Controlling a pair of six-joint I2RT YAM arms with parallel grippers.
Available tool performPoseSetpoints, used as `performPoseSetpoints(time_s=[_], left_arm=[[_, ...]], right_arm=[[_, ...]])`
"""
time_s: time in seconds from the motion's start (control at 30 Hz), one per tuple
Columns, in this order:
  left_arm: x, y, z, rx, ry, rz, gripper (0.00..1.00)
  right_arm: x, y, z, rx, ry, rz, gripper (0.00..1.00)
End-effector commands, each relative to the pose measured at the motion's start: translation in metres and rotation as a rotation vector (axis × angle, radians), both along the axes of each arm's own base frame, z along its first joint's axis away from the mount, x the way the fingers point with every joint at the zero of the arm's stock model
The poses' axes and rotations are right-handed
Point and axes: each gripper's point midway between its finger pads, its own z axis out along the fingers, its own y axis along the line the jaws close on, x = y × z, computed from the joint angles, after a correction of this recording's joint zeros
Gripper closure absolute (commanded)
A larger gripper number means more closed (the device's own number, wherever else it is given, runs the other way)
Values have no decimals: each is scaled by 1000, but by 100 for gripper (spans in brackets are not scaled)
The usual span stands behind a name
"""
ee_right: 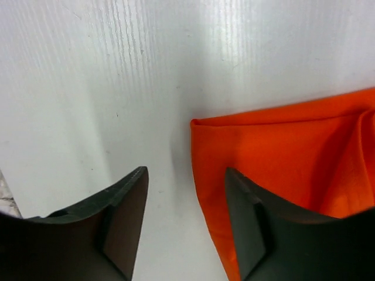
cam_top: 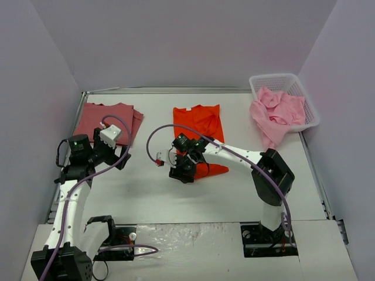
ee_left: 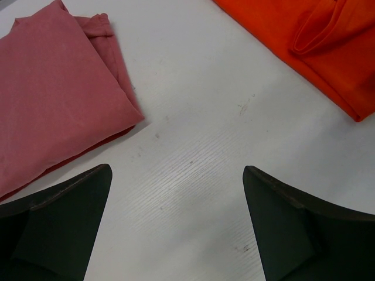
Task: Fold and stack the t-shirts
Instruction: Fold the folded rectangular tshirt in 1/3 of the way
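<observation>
The orange-red t-shirt [cam_top: 202,124] lies partly folded at the table's middle; it also shows in the right wrist view [ee_right: 287,146] and the left wrist view [ee_left: 319,47]. My right gripper [cam_top: 181,171] [ee_right: 186,171] is open low over its near left corner, one finger above the cloth and the other above bare table. The dusty rose t-shirt [cam_top: 108,120] [ee_left: 53,99] lies folded at the back left. My left gripper [cam_top: 119,157] [ee_left: 177,170] is open and empty over bare table beside it. Light pink t-shirts [cam_top: 278,111] spill out of the basket.
The white lattice basket [cam_top: 281,77] stands at the back right corner against the wall. Purple cables loop from both arms over the middle of the table [cam_top: 146,193]. Walls close in the left, back and right sides.
</observation>
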Motion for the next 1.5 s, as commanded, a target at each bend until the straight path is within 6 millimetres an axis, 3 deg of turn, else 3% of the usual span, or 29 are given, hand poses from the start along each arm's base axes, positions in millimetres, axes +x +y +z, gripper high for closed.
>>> performPoseSetpoints(time_s=[0.0,0.13,0.2,0.3,0.43,0.47,0.53,0.67,0.93,1.2,1.33,1.37,1.47], left_arm=[[4,-1,7,-10,-32,-18,6],[4,-3,8,-21,-29,-23,6],[5,-4,9,-27,-26,-27,6],[9,-7,13,-40,-13,-27,6],[11,-32,22,-19,16,-116,6],[15,-34,28,5,20,-114,6],[17,-59,21,46,51,-216,6],[39,-90,20,68,88,-296,6],[78,-137,15,16,85,-377,6],[103,-181,-27,-102,224,-395,6],[123,-189,-50,-53,245,-317,6],[127,-192,-48,-50,240,-316,6],[124,-204,-60,-7,270,-331,6]], right_arm=[[11,-8,51,105,13,-22,46],[51,-40,71,135,-58,-121,40],[76,-64,75,137,-85,-188,40],[99,-84,72,139,-77,-259,40],[132,-116,71,154,-65,-360,39],[134,-118,70,158,-54,-364,39],[143,-126,64,154,-39,-391,39],[148,-127,54,170,16,-412,39],[157,-140,20,116,76,-461,39],[173,-146,5,96,100,-497,39],[183,-147,7,114,113,-509,39],[182,-148,4,114,125,-511,39],[178,-148,0,120,144,-506,40]])
